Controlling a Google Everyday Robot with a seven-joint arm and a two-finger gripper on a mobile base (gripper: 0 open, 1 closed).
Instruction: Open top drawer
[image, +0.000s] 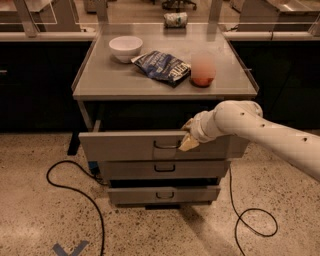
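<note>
The top drawer (125, 146) is the widest of three grey drawers under a grey cabinet top. Its front stands pulled out ahead of the two narrower drawers below. A small dark bail handle (166, 145) sits at its centre. My gripper (188, 138) comes in from the right on a white arm, right at the handle's right end, against the drawer's upper front edge. The inside of the drawer is hidden by the cabinet top.
On the cabinet top (100, 85) stand a white bowl (125, 48), a dark blue snack bag (164, 66) and a pinkish round object (203, 70). Black cables (75, 195) loop on the speckled floor left and right of the cabinet. Dark counters run behind.
</note>
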